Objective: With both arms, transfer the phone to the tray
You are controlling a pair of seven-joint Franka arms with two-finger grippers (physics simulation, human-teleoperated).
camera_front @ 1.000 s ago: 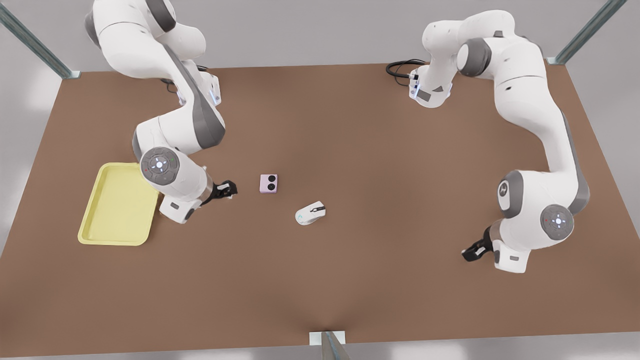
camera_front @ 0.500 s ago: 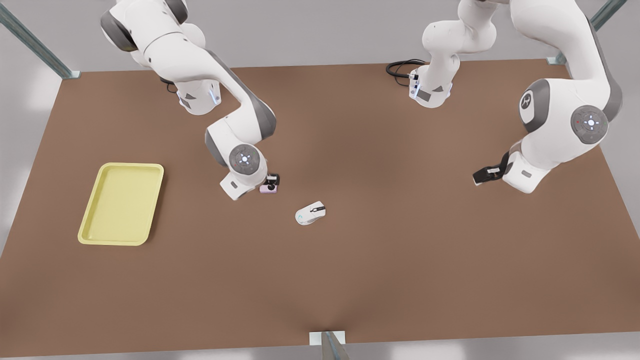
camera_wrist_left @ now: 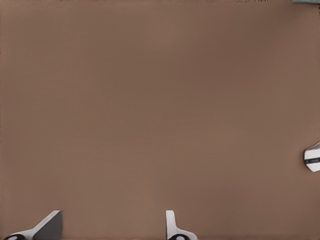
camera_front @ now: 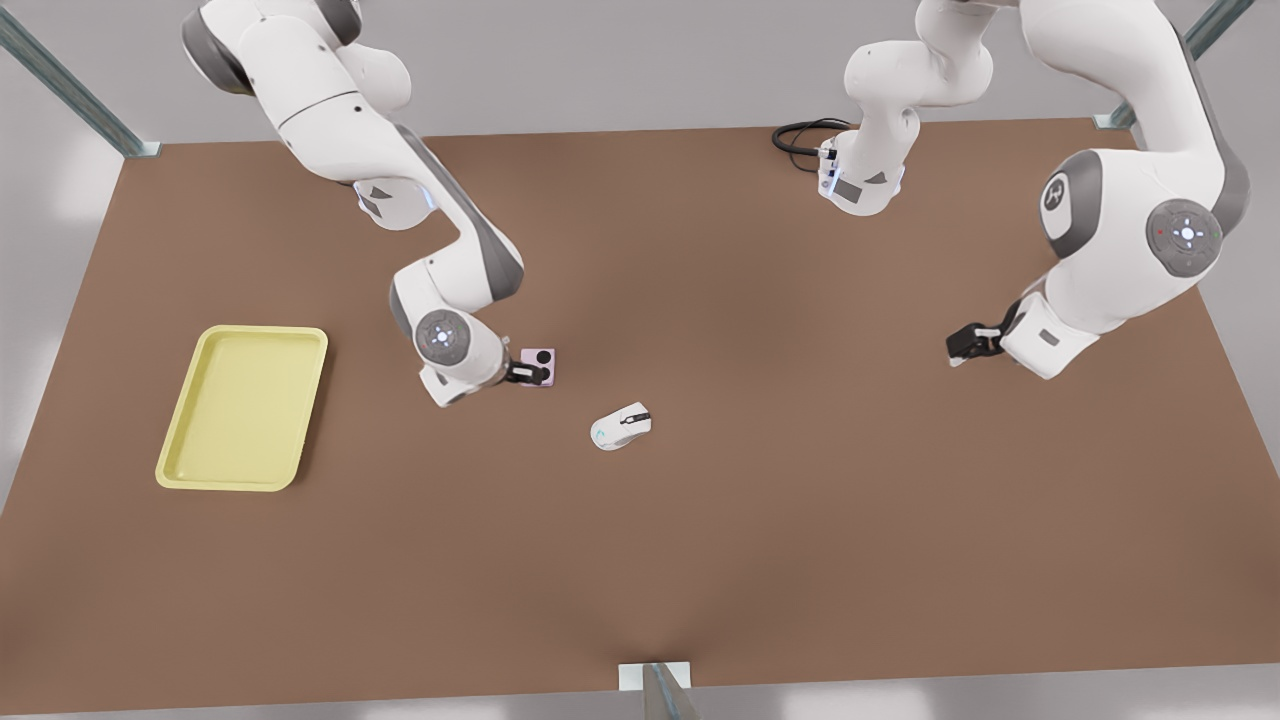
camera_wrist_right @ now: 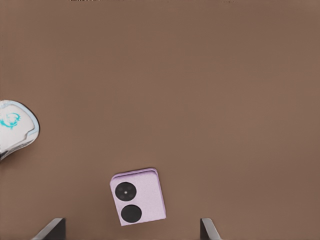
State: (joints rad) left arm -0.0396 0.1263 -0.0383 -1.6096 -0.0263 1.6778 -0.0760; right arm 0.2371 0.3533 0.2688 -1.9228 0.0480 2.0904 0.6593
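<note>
Pink-lilac phone lies flat on the table, well short of the tray; right gripper straddles it, released, ready to pinch; left gripper waits released

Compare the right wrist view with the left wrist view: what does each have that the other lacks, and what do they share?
Right wrist view: the phone lies flat on the table, its two black circles up, just ahead of the right gripper, between its spread fingers and untouched.
Left wrist view: a small grey-blue patch at a corner, too little to identify; nothing lies ahead of the left gripper.
Both: brown table, part of the white mouse at the frame's edge, and open fingers.
</note>
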